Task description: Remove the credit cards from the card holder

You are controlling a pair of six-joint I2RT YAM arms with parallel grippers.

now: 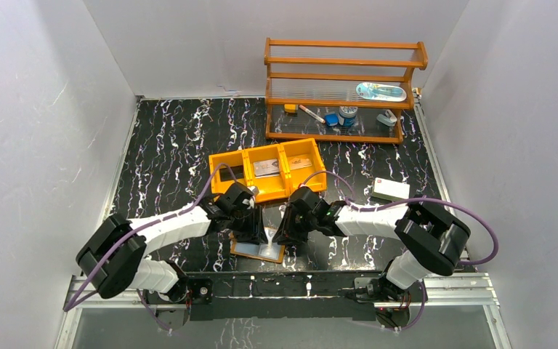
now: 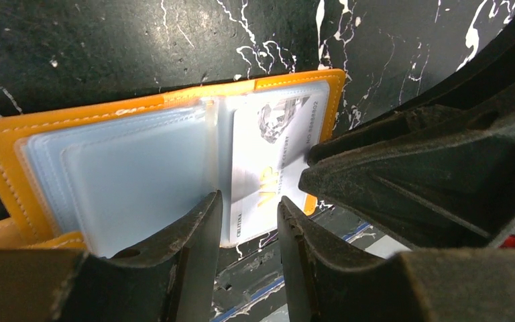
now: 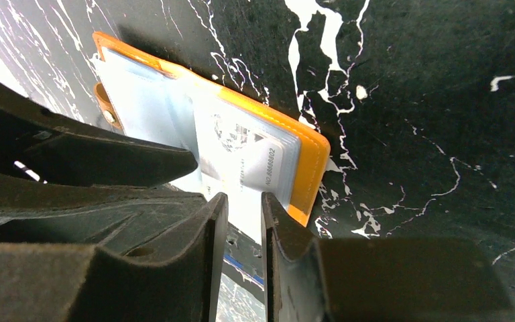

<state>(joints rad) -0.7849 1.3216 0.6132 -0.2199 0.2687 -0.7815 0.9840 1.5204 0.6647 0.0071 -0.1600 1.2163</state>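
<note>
The card holder [image 1: 245, 248] lies open on the black marble table near the front edge, orange rim up, pale blue-grey pockets showing [image 2: 127, 168] [image 3: 312, 157]. A whitish credit card [image 2: 268, 154] printed "VIP" lies inside a right-hand pocket; it also shows in the right wrist view [image 3: 241, 201]. My left gripper [image 2: 248, 225] is open, its fingers astride the card's near edge, one on the left pocket leaf. My right gripper [image 3: 243, 215] is open by a narrow gap, tips down on the card just right of the left gripper.
An orange three-compartment tray [image 1: 227, 161] stands just behind the grippers, with flat cards in two compartments. A white box [image 1: 391, 190] lies to the right. A wooden shelf [image 1: 341, 87] with small items stands at the back right. A metal rail [image 1: 283, 280] runs along the front edge.
</note>
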